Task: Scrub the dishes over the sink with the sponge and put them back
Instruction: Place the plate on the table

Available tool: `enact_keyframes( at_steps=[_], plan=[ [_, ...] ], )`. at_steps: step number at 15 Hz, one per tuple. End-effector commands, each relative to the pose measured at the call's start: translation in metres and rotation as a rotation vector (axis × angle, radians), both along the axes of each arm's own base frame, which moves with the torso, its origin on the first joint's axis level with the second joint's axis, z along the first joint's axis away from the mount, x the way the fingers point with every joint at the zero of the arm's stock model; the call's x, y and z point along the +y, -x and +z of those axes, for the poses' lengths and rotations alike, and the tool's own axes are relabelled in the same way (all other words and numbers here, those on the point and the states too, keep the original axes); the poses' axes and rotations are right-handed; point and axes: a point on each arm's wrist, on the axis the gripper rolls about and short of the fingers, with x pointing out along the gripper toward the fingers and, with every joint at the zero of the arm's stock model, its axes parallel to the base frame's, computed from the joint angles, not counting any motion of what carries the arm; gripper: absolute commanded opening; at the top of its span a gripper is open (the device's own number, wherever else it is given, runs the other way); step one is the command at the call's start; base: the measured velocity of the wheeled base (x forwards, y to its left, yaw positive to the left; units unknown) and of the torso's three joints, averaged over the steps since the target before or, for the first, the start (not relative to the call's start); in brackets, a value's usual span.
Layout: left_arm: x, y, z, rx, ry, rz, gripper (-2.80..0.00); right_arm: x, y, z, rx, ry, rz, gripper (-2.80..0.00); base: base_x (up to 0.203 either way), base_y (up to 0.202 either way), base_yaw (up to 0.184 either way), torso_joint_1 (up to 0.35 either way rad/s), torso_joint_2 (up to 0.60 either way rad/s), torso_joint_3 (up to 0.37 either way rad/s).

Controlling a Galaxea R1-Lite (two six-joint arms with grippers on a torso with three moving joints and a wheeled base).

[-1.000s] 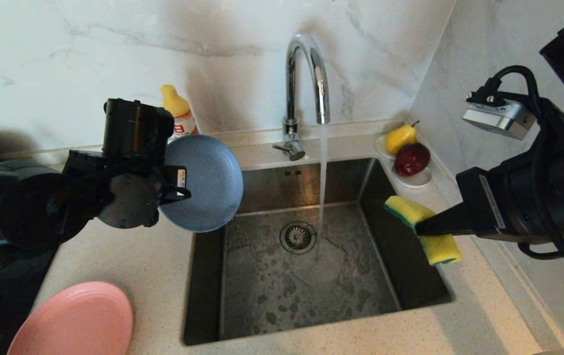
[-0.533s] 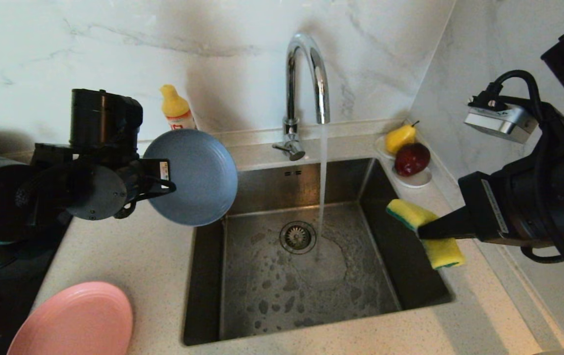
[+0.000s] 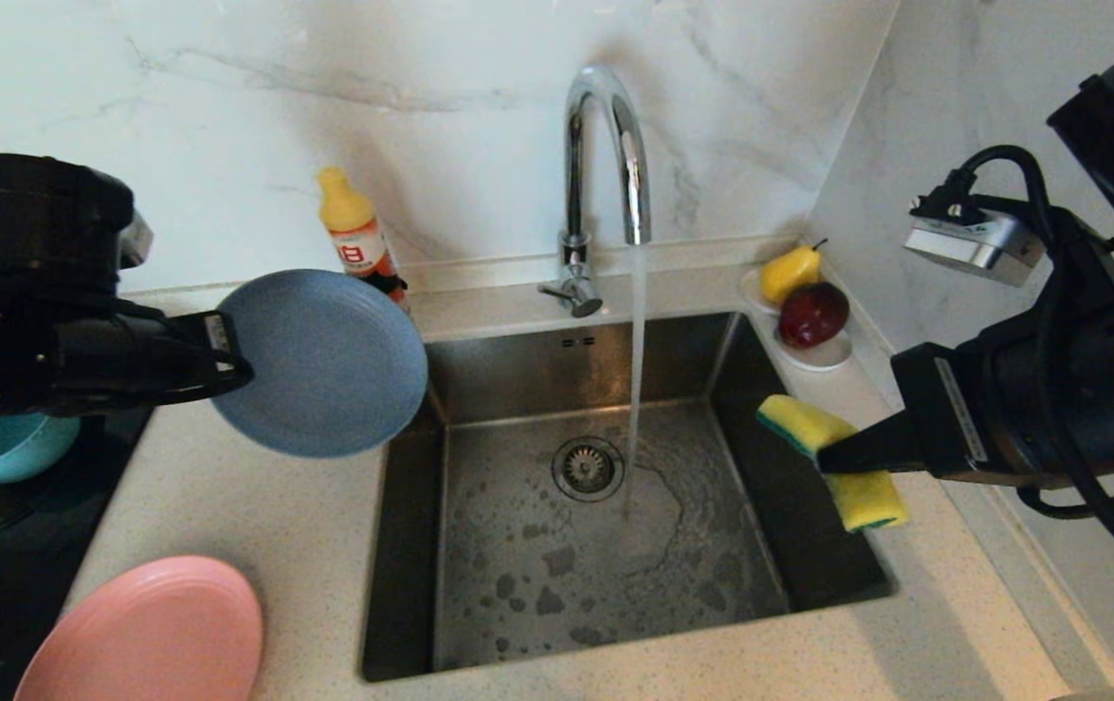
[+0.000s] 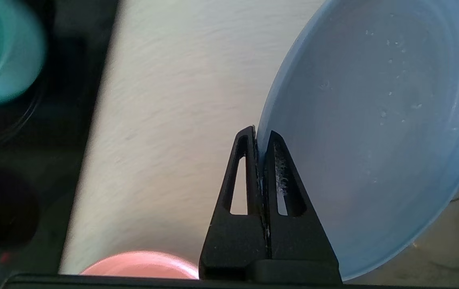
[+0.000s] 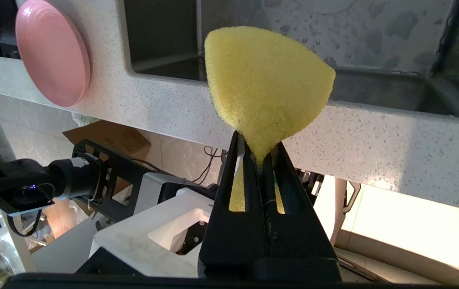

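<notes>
Pretty standard kitchen corner: white marble-look wall (image 3: 226, 107) wrapping around both sides, speckled beige stone countertop (image 3: 255, 516), a black surface (image 3: 2, 584) off to the left. Bright light, shiny reflections everywhere.

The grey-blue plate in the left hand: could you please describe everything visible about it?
The grey-blue plate is round, shallow and matte, plastic-looking, with faint concentric rings and a raised rim. Small water droplets dot its inner face in the left wrist view. It hangs tilted in the air, over the counter just left of the sink, well away from the tap's stream. Only the left hand touches it, shut on its rim.
</notes>
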Motion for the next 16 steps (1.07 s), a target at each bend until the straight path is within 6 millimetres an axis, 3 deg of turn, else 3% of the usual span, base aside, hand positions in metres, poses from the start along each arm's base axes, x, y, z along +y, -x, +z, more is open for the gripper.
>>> enact_keyframes(
  at_steps=[1, 4, 8, 12, 16],
  plan=[
    [0.041, 0.006, 0.006, -0.001, 0.083, 0.062, -2.80, 0.003, -0.003, -0.003, 0.014, 0.008, -0.001, -2.80, 0.000, 0.000, 0.000, 0.000, 0.00, 0.000],
    [0.078, 0.011, -0.006, 0.031, 0.175, 0.122, -2.80, 0.004, -0.005, -0.004, 0.018, 0.012, 0.000, -2.80, 0.000, 0.000, 0.000, 0.000, 0.00, 0.000],
    [0.114, 0.008, -0.033, 0.096, 0.260, 0.195, -2.80, 0.005, -0.004, -0.003, 0.012, 0.008, 0.010, -2.80, 0.000, 0.000, 0.000, 0.000, 0.00, 0.000],
    [0.139, 0.007, -0.060, 0.127, 0.312, 0.243, -2.80, 0.006, -0.004, -0.003, 0.016, 0.008, 0.013, -2.80, 0.000, 0.000, 0.000, 0.000, 0.00, 0.000],
    [0.149, 0.001, -0.082, 0.148, 0.346, 0.256, -2.80, 0.006, -0.003, -0.003, 0.015, 0.007, 0.015, -2.80, 0.000, 0.000, 0.000, 0.000, 0.00, 0.000]
  ],
)
